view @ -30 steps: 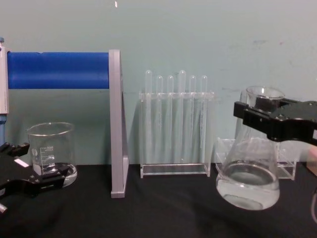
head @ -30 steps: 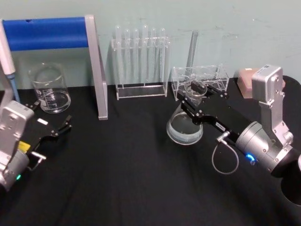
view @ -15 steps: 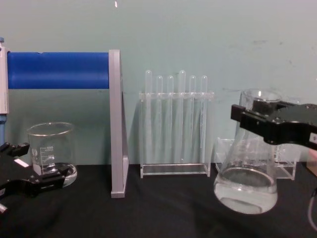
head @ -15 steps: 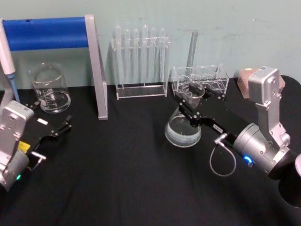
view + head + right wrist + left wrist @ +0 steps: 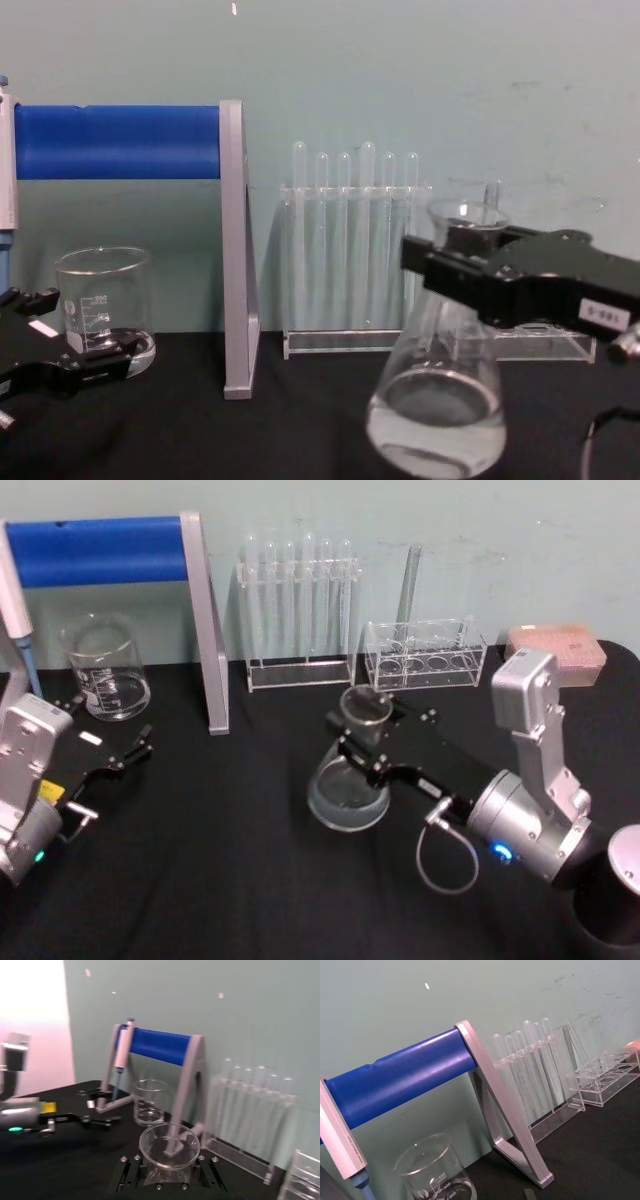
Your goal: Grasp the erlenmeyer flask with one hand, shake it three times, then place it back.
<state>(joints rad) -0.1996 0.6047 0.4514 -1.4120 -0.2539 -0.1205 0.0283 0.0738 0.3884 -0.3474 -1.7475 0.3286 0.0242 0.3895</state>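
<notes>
Gripping at the narrow neck suits the clear glass conical erlenmeyer flask (image 5: 347, 785). Its glass is smooth and brittle, it is probably bottom-heavy with the little clear liquid in its wide base, and the flared rim should stop it sliding down. The black blocky right gripper (image 5: 365, 745) has its jaws clamped on that neck just under the rim. The flask hangs slightly tilted, apparently clear of the black tabletop (image 5: 250, 880), mid-table. The left gripper (image 5: 114, 716) sits parked at the left, jaws apart, near the straight-sided glass beaker (image 5: 103, 670). Farther back stands the clear test-tube rack (image 5: 298, 615).
</notes>
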